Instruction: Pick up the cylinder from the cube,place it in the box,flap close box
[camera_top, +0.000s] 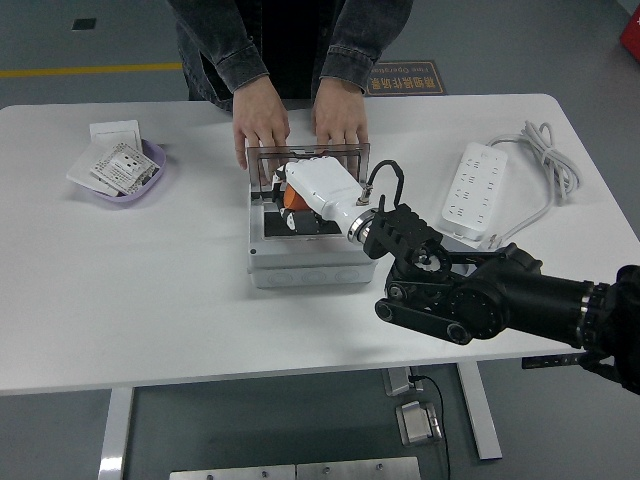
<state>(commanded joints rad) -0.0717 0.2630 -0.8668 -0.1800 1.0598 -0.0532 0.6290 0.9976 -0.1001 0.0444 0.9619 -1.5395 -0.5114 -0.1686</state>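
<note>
Holding the orange cylinder (291, 197) in my right hand (305, 195) over the open box (310, 262), I aim inside while a person's hands (262, 128) steady the raised flap (306, 160).

Right hand (312, 190) reaches forward from the right, fingers curled.

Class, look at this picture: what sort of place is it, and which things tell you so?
Probably a robotics lab or test workshop. A black robot arm with a white right hand works at a box on a plain white table, a power strip lies beside it, and a yellow floor line marks the grey floor.
</note>
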